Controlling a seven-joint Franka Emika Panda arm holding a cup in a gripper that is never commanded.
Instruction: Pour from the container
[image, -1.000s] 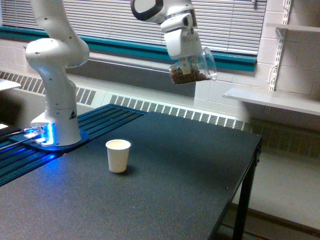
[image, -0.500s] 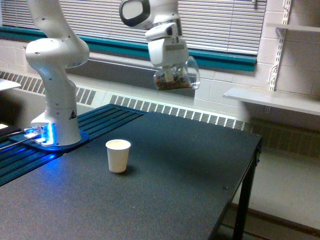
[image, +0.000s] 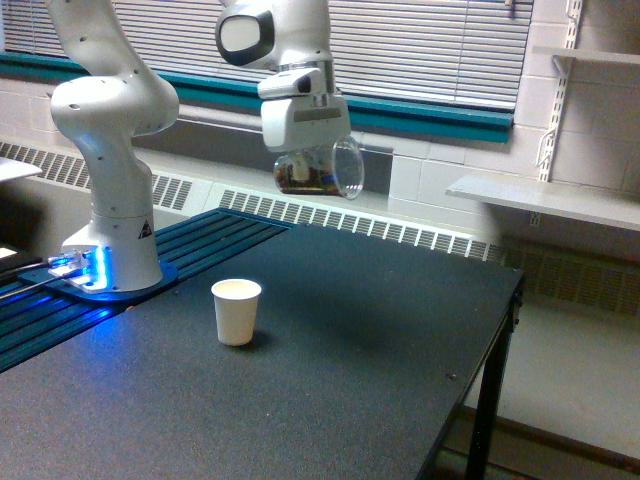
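The container (image: 320, 170), a clear rounded cup, hangs in the air high over the desk (image: 330, 350), tipped onto its side so that its open mouth faces the exterior view's right. Dark brown, grainy contents lie heaped along its lower wall and toward its closed end; what they are cannot be told from here. The container sits directly beneath the white gripper (image: 305, 152), touching it, with the gripper clamped on the cup's upper part; the fingers themselves are mostly hidden behind the gripper body and the clear wall. A small white paper cup (image: 236, 311) stands upright on the dark desk, well below the container and off toward the exterior view's left of it, well apart from it. Its inside looks pale, and whether anything lies in it cannot be seen from this angle. The arm's white base (image: 110, 215) stands at the exterior view's left on a round plate, with a blue light glowing low beside it. Behind the arm run window blinds (image: 440, 45) and a teal sill.
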